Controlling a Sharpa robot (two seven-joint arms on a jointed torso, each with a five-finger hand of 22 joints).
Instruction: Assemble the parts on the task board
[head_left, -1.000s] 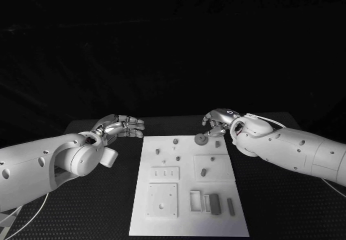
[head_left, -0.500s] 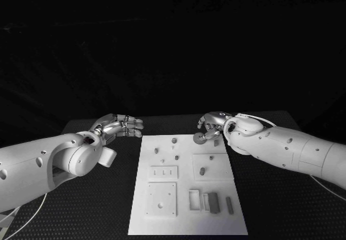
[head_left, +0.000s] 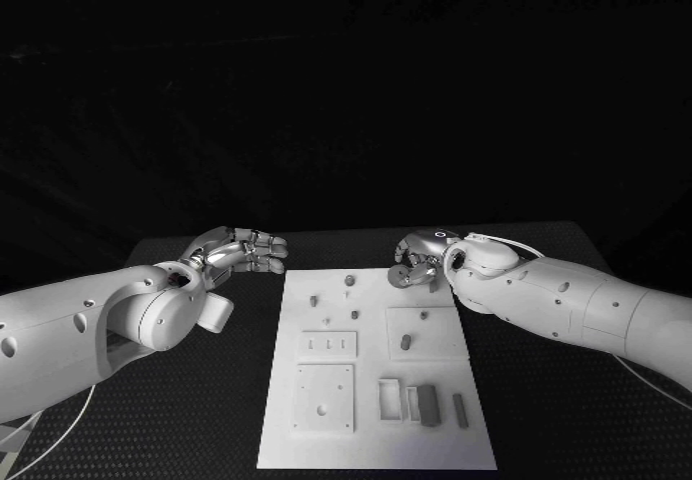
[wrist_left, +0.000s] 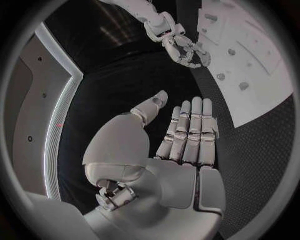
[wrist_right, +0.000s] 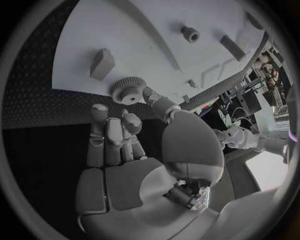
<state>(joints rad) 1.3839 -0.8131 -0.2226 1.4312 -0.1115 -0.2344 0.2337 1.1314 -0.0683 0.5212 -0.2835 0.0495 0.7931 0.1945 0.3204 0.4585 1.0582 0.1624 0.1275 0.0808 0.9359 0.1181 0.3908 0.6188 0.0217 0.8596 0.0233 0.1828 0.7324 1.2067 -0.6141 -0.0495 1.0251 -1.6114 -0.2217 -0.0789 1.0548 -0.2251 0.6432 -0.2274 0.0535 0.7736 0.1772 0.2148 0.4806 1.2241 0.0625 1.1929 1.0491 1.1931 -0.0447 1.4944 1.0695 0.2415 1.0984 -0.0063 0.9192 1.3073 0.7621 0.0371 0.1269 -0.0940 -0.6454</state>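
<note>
Gear (wrist_right: 129, 90), small, grey and toothed, lies by the thumb of the right robot hand (head_left: 420, 258) on the far end of the task board (head_left: 433, 440), near its pegs, while the left robot hand (head_left: 238, 251), holding nothing with fingers extended, hovers above the desk (head_left: 216, 400) off the board's left edge.

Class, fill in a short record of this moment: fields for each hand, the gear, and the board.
left hand: open, holds nothing, off the board's left side
right hand: part open at the gear, not yet gripping it
gear: toothed grey wheel, on the board's far end
task board: white, with small grey parts at its near end
</note>
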